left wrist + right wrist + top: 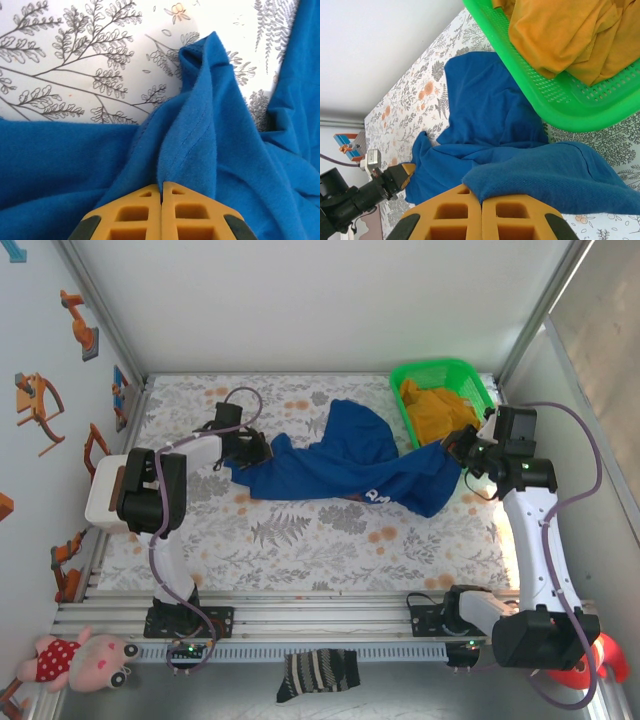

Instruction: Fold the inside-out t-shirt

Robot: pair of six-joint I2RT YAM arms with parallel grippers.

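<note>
Left gripper [161, 189]: jaws closed flat together, with a ridge of blue cloth pinched between the tips and rising away from them. Right gripper [481, 197]: jaws likewise closed, with a thick edge of the same cloth lying across the tips and caught there.

Item held by both is the inside-out t-shirt [350, 465], royal blue, with white lettering visible near its near edge. It lies rumpled across the far middle of the counter [300, 535], spanning from the left gripper at its left end to the right gripper at its right corner. One lobe of cloth bunches toward the far side, between the two.

The shirt's right corner lies just beside the green basket [472, 377], which sits in the far right corner of the counter. Mustard-yellow garment [432, 408] is heaped inside that basket, apart from the t-shirt.
</note>
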